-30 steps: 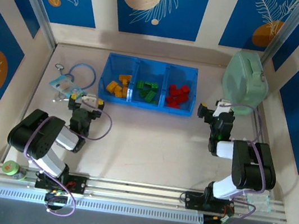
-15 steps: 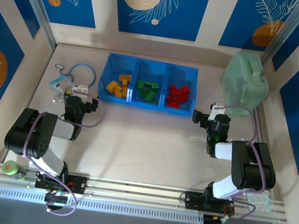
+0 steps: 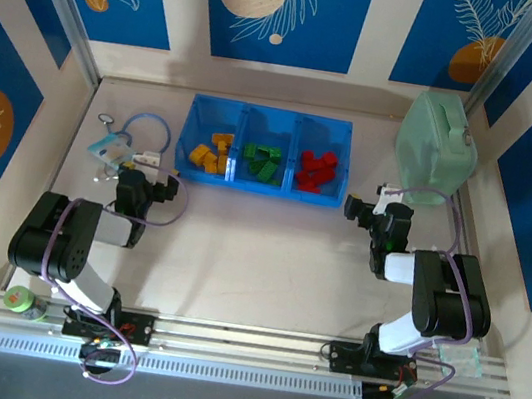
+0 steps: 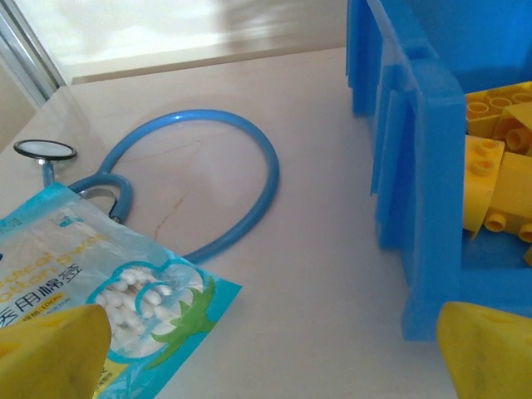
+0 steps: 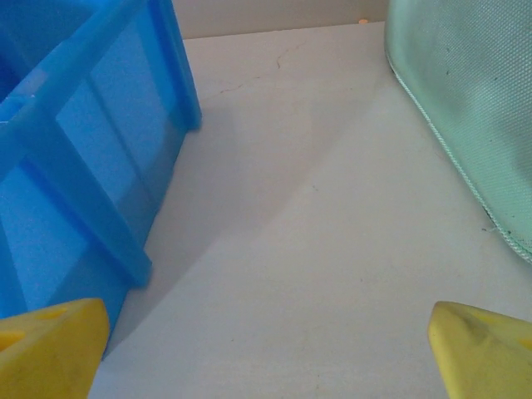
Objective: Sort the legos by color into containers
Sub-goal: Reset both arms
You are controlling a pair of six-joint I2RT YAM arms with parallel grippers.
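The blue tray (image 3: 270,118) lies at the back of the table with three compartments. Yellow bricks (image 3: 210,153) fill its left one, green bricks (image 3: 262,162) the middle, red bricks (image 3: 317,170) the right. My left gripper (image 3: 148,176) rests low, left of the tray, open with nothing between its yellow fingertips (image 4: 51,349); its wrist view shows the tray wall (image 4: 422,174) and the yellow bricks (image 4: 497,166). My right gripper (image 3: 366,208) sits right of the tray, open and empty, fingertips (image 5: 486,347) wide apart, with the tray corner (image 5: 91,158) to its left.
A blue stethoscope (image 4: 249,150) and a cotton-swab packet (image 4: 108,283) lie left of the tray, just ahead of my left gripper. A pale green lidded box (image 3: 437,144) stands at the back right, its side (image 5: 465,100) close to my right gripper. A green-lidded jar sits near the left base.
My left arm has moved only a little. My right gripper has shifted slightly. The bricks have not moved.
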